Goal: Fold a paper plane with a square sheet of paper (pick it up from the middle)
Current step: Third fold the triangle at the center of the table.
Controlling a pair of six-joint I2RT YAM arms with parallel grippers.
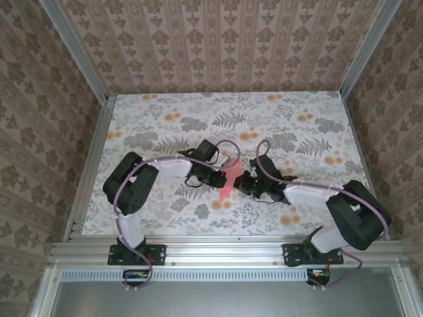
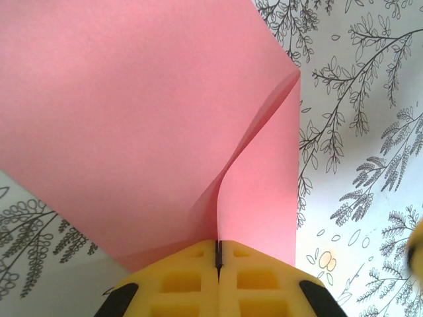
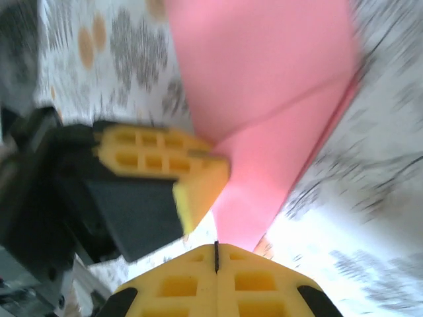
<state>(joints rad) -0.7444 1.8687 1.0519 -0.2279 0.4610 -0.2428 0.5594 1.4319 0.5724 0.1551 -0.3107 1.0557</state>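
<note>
- Salmon-pink square sheet of paper (image 1: 227,181), thin and plain, sits between the two claws near the middle of the tabletop (image 1: 165,119), which is white and printed with grey leaves and orange flowers.
- In the left wrist view the square sheet of paper (image 2: 132,119) is bent. One flap curves up from the flatter part in a soft fold and runs down into the left claw (image 2: 218,249).
- The left claw (image 1: 217,174) has its ribbed yellow fingers (image 2: 178,281) pressed together, clamped on the paper's edge.
- The right claw (image 3: 216,249) is likewise pinched together, but empty, near a pointed corner of the sheet (image 3: 264,86), which shows a straight diagonal crease. This view is blurred.
- The left claw's yellow fingers (image 3: 158,155) appear just beside the paper there.
- The right claw (image 1: 246,182) faces the left one across the sheet.
</note>
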